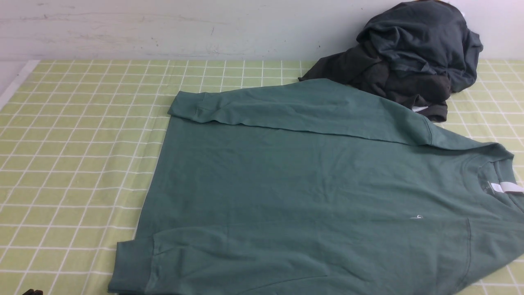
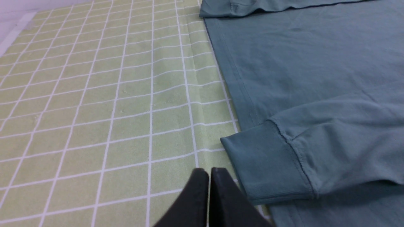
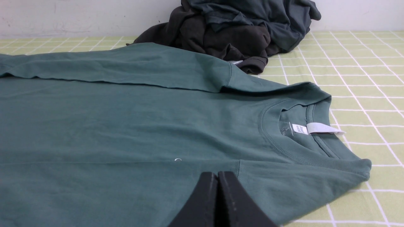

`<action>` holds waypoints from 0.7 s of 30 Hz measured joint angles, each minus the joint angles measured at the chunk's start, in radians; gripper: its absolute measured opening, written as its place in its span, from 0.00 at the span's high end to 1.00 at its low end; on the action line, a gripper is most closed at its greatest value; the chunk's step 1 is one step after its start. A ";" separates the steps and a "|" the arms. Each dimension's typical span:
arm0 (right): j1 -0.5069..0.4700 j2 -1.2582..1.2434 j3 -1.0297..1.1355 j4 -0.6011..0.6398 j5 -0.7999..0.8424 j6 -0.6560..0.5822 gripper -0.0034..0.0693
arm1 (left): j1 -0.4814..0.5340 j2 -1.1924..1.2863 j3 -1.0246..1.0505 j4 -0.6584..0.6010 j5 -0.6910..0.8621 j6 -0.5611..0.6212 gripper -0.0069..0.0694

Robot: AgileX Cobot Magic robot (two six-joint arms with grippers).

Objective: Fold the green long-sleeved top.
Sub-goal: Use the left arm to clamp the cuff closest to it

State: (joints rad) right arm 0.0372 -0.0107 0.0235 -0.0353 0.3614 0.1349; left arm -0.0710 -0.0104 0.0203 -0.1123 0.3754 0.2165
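Holding nothing: left end effector (image 2: 209,171), right end effector (image 3: 217,174) fully closed.

Left pincer (image 2: 209,172) pressed closed, empty, right pincer (image 3: 217,175) likewise closed, empty, both apparently hovering low

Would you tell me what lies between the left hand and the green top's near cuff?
Between left hand and cuff, only bare checked tablecloth; left wrist view shows it.

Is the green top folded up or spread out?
The green top is partly folded: both sleeves lie across its body, spread flat on the checked cloth.
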 joint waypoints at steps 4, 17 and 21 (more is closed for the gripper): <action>0.000 0.000 0.000 0.000 -0.008 0.002 0.97 | 0.000 0.000 0.007 -0.006 -0.037 0.000 0.91; 0.000 0.000 0.002 -0.011 -0.610 0.016 0.97 | 0.000 0.000 0.010 -0.012 -0.618 -0.001 0.91; 0.000 0.000 0.002 -0.011 -0.739 0.038 0.97 | 0.000 0.000 0.010 -0.022 -0.781 -0.103 0.91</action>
State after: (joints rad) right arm 0.0372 -0.0107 0.0256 -0.0461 -0.3777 0.1728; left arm -0.0710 -0.0104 0.0303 -0.1345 -0.4060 0.1137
